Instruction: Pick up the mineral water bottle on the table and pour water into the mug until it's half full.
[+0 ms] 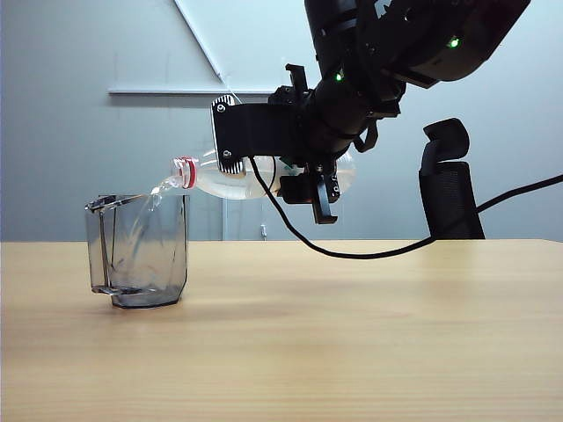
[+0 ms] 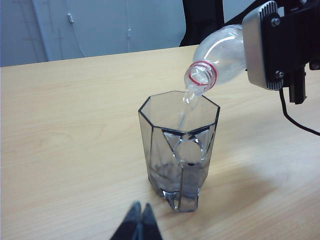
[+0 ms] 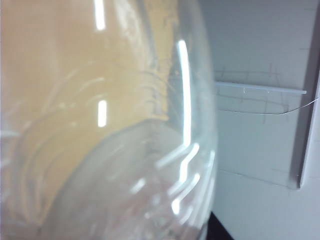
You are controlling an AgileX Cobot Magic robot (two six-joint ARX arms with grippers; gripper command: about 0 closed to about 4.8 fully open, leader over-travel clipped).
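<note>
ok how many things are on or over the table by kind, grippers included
mineral water bottle: 1, tipped on its side in the right gripper, water running from its mouth
mug: 1, upright on the table, under the bottle's mouth
grippers: 2, the right gripper shut on the bottle, the left gripper shut, low near the mug
total: 4

I see light-brown wooden table (image 1: 352, 334), fine grain running across. Only mug (image 1: 139, 251) stands on it, upright, toward my left side, handle facing left wrist camera.
</note>
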